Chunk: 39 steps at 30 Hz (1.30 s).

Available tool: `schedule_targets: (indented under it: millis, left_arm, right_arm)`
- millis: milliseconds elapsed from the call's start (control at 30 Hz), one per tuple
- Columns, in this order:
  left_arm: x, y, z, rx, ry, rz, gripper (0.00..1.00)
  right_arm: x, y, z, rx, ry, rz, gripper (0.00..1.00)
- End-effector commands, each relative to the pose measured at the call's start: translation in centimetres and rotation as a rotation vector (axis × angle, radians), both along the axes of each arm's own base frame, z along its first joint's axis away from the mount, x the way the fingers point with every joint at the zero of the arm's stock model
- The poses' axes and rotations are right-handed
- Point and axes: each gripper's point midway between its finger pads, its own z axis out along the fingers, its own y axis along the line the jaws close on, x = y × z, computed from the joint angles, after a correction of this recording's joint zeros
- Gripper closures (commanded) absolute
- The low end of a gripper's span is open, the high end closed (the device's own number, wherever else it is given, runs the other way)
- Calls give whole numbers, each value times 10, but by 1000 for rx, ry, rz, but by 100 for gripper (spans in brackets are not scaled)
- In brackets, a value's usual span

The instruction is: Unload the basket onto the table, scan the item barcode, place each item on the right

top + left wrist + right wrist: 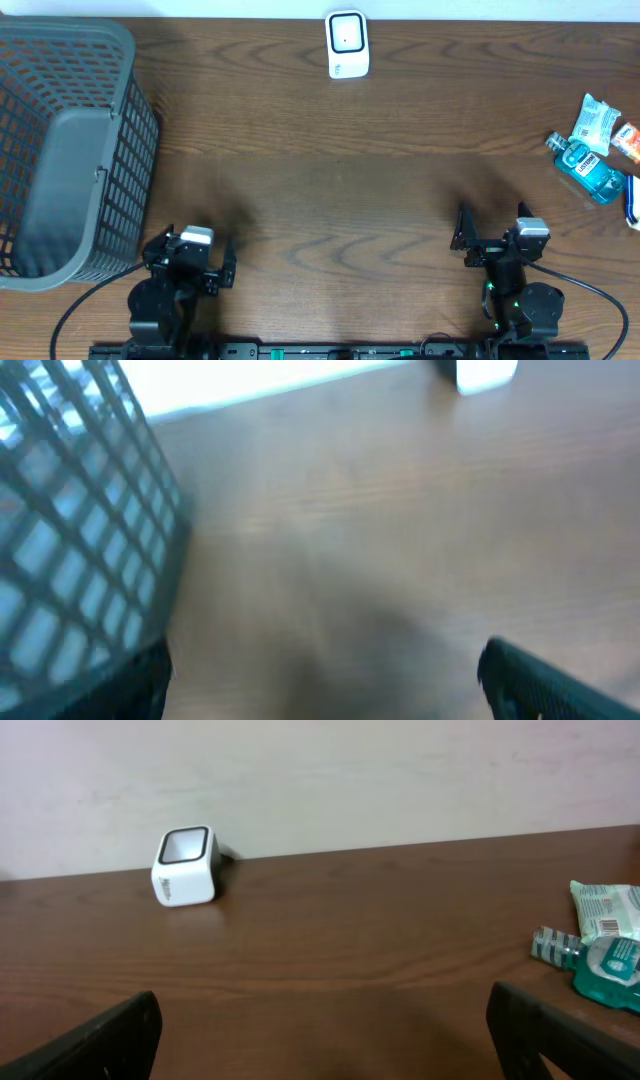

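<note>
Overhead we see both arms at the near edge: left end effector (193, 255) just beside a grey plastic lattice basket (70, 150), right end effector (492, 228) further right, fingers of both spread apart, holding nothing. Only overhead shows an orange pack (629, 140) at the right edge. Right wrist cam gives a side view: boxy white scanner (185, 867) w/ dark-rimmed window at the far edge of the wood-grain desk (340, 950); clear blue bottle (610, 970) by a crinkly white packet (607, 910), far right, well apart from both arms. Left wrist cam is blurred: basket mesh, desk.
</note>
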Motion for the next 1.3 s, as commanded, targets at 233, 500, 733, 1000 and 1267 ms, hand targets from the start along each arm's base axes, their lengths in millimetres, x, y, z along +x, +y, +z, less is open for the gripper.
schedule_targets:
  millis: [233,500,733,1000,1267]
  left_arm:
    - [23,-7,14,-21,-180,-36,2]
    - [27,-8,1,-21,-181,-39,2]
    - [32,-8,0,-22,-226,-39,2]
    - [32,-7,-1,-20,-222,-30,2]
    - [32,-6,-1,-19,-222,-29,2]
  right_arm:
    - [0,-3,0,-7,-1,-13,1]
    - [0,-3,0,-7,-1,-13,1]
    - [0,-3,0,-7,-1,-13,1]
    - [0,-3,0,-7,-1,-13,1]
    - [0,-3,0,-7,-1,-13,1]
